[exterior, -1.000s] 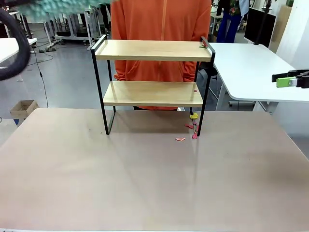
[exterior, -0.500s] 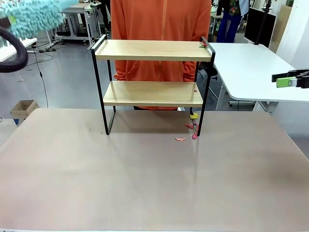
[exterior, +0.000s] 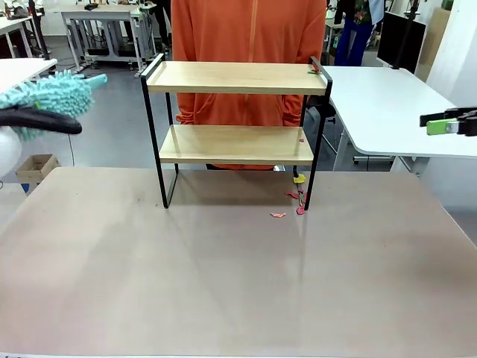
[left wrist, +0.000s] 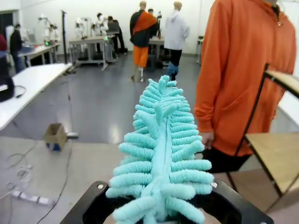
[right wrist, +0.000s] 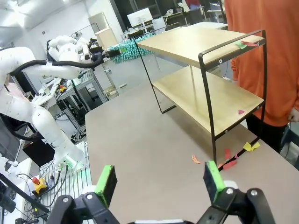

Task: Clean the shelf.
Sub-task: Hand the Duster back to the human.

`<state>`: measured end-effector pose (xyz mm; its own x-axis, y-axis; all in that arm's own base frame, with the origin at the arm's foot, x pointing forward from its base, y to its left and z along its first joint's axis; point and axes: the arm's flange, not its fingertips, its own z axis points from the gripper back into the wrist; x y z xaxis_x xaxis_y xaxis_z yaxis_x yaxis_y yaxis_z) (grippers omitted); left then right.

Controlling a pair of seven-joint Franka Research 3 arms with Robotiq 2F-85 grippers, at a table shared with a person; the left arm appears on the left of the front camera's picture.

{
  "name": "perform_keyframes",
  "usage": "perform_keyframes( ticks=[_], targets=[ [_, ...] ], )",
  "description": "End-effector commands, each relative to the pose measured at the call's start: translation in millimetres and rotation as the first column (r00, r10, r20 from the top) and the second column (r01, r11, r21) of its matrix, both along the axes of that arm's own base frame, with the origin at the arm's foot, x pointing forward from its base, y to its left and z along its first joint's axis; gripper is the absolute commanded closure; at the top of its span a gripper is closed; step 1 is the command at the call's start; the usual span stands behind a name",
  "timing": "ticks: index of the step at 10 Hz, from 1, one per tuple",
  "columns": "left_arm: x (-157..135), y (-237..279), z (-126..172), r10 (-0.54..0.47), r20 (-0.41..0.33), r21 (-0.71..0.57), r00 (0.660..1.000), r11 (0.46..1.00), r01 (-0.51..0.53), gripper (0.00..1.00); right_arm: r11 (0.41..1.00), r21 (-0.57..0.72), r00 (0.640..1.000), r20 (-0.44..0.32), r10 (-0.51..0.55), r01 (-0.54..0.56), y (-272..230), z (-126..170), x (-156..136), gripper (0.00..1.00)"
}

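1. Left end effector [left wrist: 161, 210] is clamped tight on a fluffy teal duster [left wrist: 161, 154], out past the desk's [exterior: 223, 283] left edge.
2. Right end effector [right wrist: 160, 181] gapes wide, nothing in it.
3. The shelf [exterior: 237, 112] sits at the desk's far edge; what look like paper scraps [exterior: 287, 205] by its right leg.

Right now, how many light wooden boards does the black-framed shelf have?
2: the top wooden board and the lower wooden board directly beneath it, both in the thin black metal frame. None appears hidden.

The shelf [exterior: 235, 130] stands on the table's [exterior: 223, 283] far side, scraps [exterior: 294, 198] by its right leg.
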<state>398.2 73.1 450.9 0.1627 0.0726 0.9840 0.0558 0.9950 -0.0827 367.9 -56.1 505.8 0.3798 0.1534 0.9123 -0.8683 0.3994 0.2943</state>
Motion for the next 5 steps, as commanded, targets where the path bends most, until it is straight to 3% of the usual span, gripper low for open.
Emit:
perform_keyframes(
  ticks=[1,2,5],
  targets=[
    [-11,-19,-21,0.047,0.091,0.008,0.995,0.999,-0.048,0.81,1.000,0.001,1.000,0.001,0.011,-0.011,-2,3,1,0.00],
    [0,0,0,0.000,0.000,0.000,1.000,1.000,0.000,0.81,1.000,0.001,1.000,0.001,0.011,-0.011,-2,3,1,0.00],
    [0,0,0,0.000,0.000,0.000,1.000,1.000,0.000,0.81,1.000,0.001,1.000,0.001,0.011,-0.011,-2,3,1,0.00]
  ],
)
